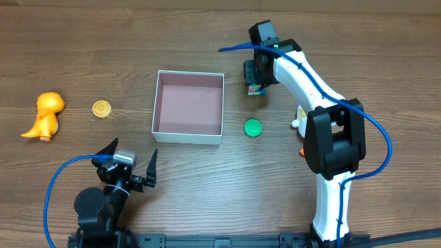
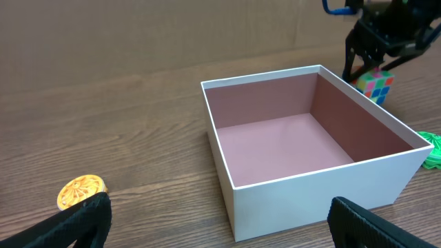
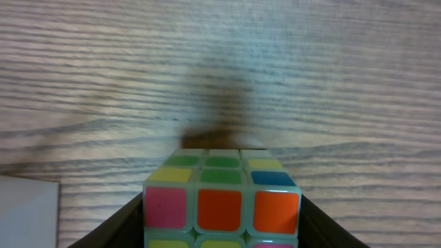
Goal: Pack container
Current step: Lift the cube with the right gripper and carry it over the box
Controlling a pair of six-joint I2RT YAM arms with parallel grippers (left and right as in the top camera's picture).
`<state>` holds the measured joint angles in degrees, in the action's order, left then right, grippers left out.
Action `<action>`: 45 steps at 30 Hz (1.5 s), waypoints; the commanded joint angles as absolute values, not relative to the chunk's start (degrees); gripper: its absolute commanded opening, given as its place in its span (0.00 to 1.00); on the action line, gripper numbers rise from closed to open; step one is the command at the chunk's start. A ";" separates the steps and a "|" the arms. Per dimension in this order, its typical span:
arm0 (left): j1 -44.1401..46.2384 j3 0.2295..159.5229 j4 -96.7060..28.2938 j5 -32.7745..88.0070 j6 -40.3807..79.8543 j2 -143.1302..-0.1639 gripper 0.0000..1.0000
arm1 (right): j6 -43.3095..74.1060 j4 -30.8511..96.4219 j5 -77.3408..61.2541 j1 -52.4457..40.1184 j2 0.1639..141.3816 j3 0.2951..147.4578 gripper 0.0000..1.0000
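The right claw (image 1: pixel 255 81) grips the cube (image 3: pixel 222 207) just off the far right corner of the container (image 1: pixel 188 136), mid-surface (image 1: pixel 207 207) (left claw (image 1: pixel 135 147) gapes idle, near side); a shallow pinch could drop it on the rim.

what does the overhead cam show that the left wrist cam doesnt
Only overhead: the orange dinosaur toy at the far left of the table. Only left wrist: the container seen side-on, so its outer wall and depth show. Both: the container, the yellow disc, the green disc, and the puzzle cube between the fingers of the right gripper.
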<state>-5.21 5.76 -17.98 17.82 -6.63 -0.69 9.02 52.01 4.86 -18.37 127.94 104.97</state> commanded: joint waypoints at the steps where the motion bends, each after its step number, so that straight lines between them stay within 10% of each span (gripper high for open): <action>1: -4.86 5.50 -17.72 18.02 -7.73 -0.25 1.00 | 9.23 52.90 5.08 -18.26 128.05 110.08 0.40; 24: -4.86 5.50 -17.72 18.02 -7.73 -0.25 1.00 | 21.12 84.68 4.91 -25.93 127.94 146.21 0.39; 45: -4.86 5.50 -17.72 18.00 -7.73 -0.25 1.00 | 28.77 85.38 2.92 -35.20 130.98 145.38 0.40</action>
